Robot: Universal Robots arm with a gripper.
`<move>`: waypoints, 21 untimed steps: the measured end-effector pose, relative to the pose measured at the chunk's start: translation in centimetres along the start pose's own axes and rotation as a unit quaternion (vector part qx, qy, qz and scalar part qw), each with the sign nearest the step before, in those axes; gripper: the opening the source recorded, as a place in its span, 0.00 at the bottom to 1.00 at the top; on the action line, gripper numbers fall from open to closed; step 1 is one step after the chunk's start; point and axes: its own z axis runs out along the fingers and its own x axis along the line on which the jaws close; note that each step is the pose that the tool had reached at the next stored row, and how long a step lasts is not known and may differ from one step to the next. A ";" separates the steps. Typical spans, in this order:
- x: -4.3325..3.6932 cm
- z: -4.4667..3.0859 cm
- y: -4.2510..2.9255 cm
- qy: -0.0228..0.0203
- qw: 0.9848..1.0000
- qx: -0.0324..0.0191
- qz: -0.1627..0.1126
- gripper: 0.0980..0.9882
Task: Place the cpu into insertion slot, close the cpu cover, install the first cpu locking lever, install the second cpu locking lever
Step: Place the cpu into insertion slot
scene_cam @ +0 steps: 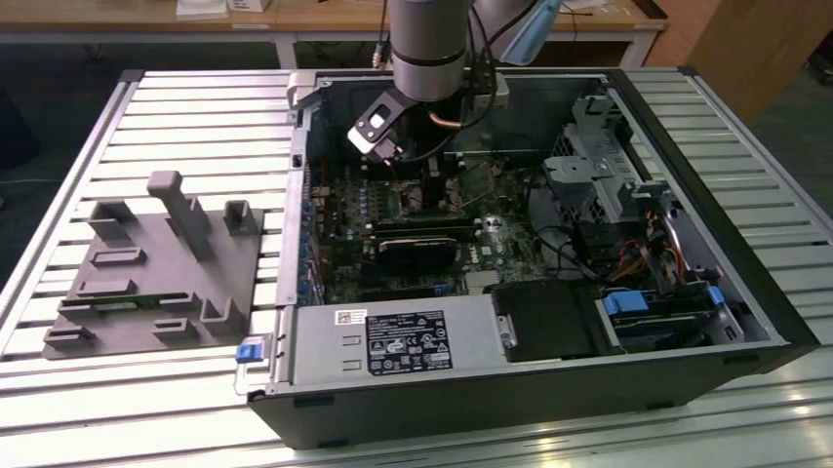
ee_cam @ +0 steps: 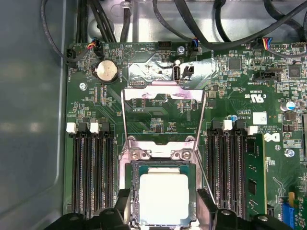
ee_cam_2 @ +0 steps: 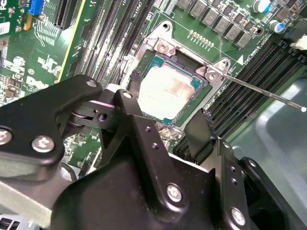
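cpu (ee_cam: pixel 163 199): seated in slot (ee_cam: pixel 135 187).
gripper (ee_cam_2: pixel 165 112): over slot, jaws released, either side of cpu.
cover (ee_cam: pixel 163 92): raised off slot.

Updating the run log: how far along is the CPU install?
Done: cpu looks seated in the insertion slot. In hand: tool straddles the cpu. Left: cpu cover is flipped open; a locking lever sticks out unlatched.
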 end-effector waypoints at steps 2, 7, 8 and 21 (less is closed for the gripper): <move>0.00 0.23 -0.02 0.000 1.000 0.000 0.000 0.62; -0.01 0.73 -0.05 0.000 1.000 0.000 0.000 0.62; -0.02 0.81 -0.06 0.000 1.000 0.000 0.000 0.62; 0.03 1.42 -0.10 -0.003 1.000 0.000 0.000 0.62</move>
